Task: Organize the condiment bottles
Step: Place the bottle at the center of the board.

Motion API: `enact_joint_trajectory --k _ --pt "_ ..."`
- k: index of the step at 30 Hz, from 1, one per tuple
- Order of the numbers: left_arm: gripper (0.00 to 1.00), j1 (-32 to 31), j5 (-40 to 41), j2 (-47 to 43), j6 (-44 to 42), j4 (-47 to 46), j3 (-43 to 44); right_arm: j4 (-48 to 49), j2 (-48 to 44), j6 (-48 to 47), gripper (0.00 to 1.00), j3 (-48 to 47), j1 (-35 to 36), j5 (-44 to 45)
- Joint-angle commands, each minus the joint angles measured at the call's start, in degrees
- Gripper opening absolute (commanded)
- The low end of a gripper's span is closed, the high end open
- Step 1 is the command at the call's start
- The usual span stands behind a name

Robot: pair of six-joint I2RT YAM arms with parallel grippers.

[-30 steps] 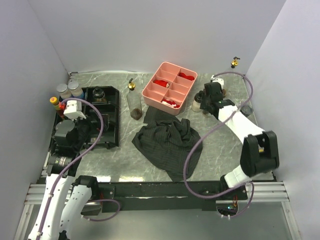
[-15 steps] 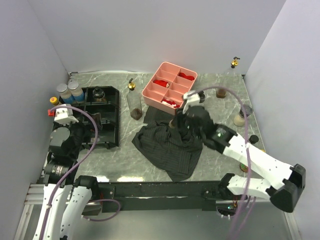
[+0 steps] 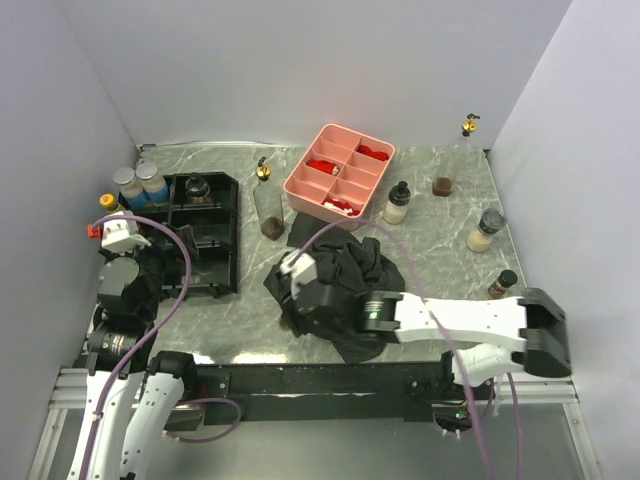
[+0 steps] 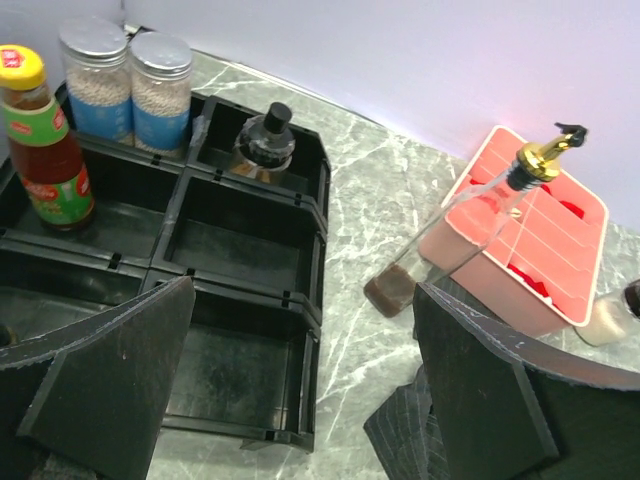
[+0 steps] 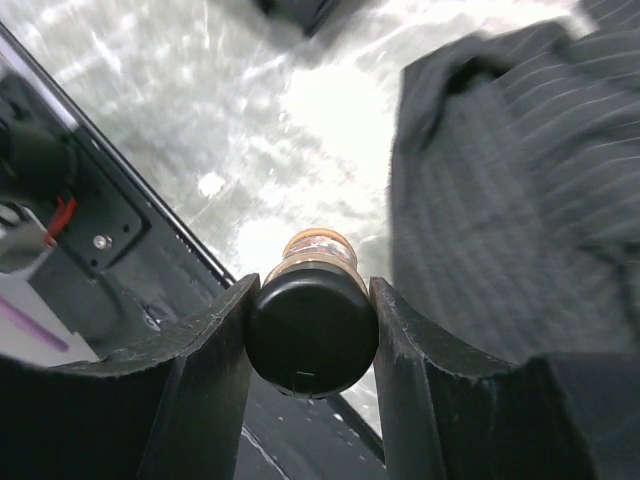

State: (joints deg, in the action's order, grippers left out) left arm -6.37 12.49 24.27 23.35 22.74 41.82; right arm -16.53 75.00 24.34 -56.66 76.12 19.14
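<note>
Now the right gripper [image 3: 297, 276] has swung away from the standing bottles [image 3: 397, 203] at the right rear, across the dark cloth [image 3: 350, 265] to its left edge, near the black tray [image 3: 205, 240]. From above, its load is hidden under the wrist. Only the right wrist camera shows the fingers clamped on a brown black-capped bottle [image 5: 312, 338], hanging over bare marble [image 5: 200, 90] beside the cloth. The left gripper [image 4: 300, 400] has drawn back slightly and is spread wide, holding nothing, above the tray. Its camera shows two grey-capped jars [image 4: 95, 80] and a yellow-capped sauce bottle [image 4: 45, 140] at the tray's far corner.
</note>
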Motion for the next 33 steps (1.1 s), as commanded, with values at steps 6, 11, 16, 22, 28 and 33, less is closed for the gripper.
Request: enact_joint_trajectory --k 6,11,16,22,28,33 --pt "0.96 -0.1 3.1 -1.5 1.1 0.6 0.9 6.8 15.3 2.6 0.39 -8.9 4.6 7.8" --pt "0.97 -0.1 3.7 -2.2 1.4 0.7 0.8 4.9 22.5 3.6 0.47 -12.7 5.6 10.5" --pt "0.96 -0.1 3.7 -1.8 2.0 1.0 0.7 2.7 24.8 5.1 0.63 -14.9 6.5 10.8" --pt "0.96 -0.2 3.7 0.6 3.8 2.7 0.9 -0.1 22.7 5.3 0.82 -16.3 6.6 11.2" --pt "0.96 -1.0 1.7 6.0 8.6 9.3 2.6 -2.8 16.0 4.9 0.96 -16.5 6.7 10.9" --pt "0.97 -2.3 -3.4 16.9 8.2 10.3 5.9 -2.4 6.8 5.7 1.0 -11.0 6.6 13.2"
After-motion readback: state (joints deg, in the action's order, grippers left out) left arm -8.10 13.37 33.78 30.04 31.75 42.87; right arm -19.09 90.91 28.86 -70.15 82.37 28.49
